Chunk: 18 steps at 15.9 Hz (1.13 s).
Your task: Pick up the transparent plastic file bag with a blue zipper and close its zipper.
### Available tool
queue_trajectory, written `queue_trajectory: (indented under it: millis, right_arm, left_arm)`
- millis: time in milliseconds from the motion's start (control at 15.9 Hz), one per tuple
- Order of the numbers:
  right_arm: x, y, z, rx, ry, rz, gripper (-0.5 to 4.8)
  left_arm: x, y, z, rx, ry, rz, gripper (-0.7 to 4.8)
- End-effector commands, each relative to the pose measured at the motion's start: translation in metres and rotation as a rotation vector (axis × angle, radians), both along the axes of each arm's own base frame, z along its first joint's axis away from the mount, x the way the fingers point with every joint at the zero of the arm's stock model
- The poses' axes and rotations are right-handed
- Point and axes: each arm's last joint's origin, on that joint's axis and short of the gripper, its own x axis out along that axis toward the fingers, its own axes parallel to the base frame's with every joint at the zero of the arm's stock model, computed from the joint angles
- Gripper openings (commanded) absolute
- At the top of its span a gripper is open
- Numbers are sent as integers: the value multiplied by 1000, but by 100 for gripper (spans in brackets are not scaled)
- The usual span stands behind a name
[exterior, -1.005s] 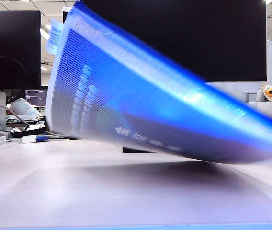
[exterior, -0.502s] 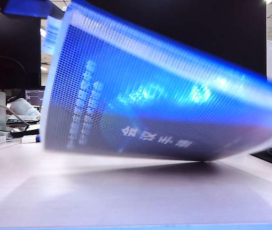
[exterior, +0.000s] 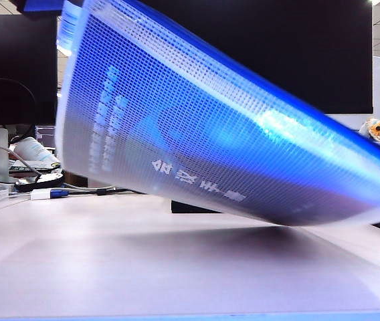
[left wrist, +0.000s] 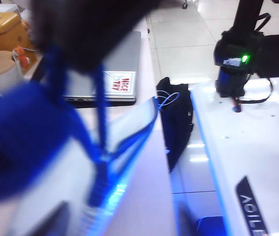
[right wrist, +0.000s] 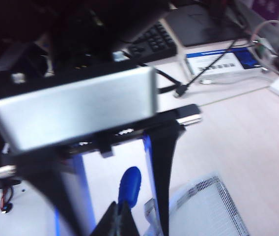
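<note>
Blue zipper should slide straight while the right gripper, pressed together on the file bag, steadies it above the worktop; the left gripper is about half open, and whether it is closing is unclear.

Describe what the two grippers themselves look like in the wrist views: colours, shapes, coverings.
The left gripper shows black housing with fingers wrapped in bright blue, blurred up close. The right gripper has dark, narrow black fingers edged in blue, a blue rounded tip between them, and a flat silver-grey rectangular plate across its black body.
</note>
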Motion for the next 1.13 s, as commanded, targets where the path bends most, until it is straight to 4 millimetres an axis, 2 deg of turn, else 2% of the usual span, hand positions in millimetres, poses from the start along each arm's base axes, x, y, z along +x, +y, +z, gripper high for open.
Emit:
queue_trajectory:
  millis: [63,251,377,440,565,691,754,879,1130]
  right_arm:
    - [-2,-2,10,60,-19,4,-6]
    - [-1,-8,9,23,-37,-79,-6]
    - [3,-15,0,-110,-59,-208,-6]
    - [1,-23,-13,-262,4,-271,-6]
    - [-3,-30,-22,-365,66,-309,-6]
    - [-3,-36,-27,-476,37,-407,-6]
    - [1,-45,-30,-569,-4,-521,-6]
    - [11,-56,-35,-604,29,-576,-6]
    - [47,-108,-72,-720,208,-819,-6]
  left_arm:
    - [8,-2,-6,19,31,16,-5]
    - [8,-3,-8,22,41,16,-5]
    - [9,-2,-8,26,53,28,-5]
    - [11,-3,-6,23,38,44,-5]
    - [14,-4,-2,1,22,63,-6]
    - [15,-4,-1,-3,19,68,-5]
    - [15,-4,-1,9,17,86,-5]
    - [14,-3,1,30,-1,116,-5]
    - [1,5,14,98,-92,242,-5]
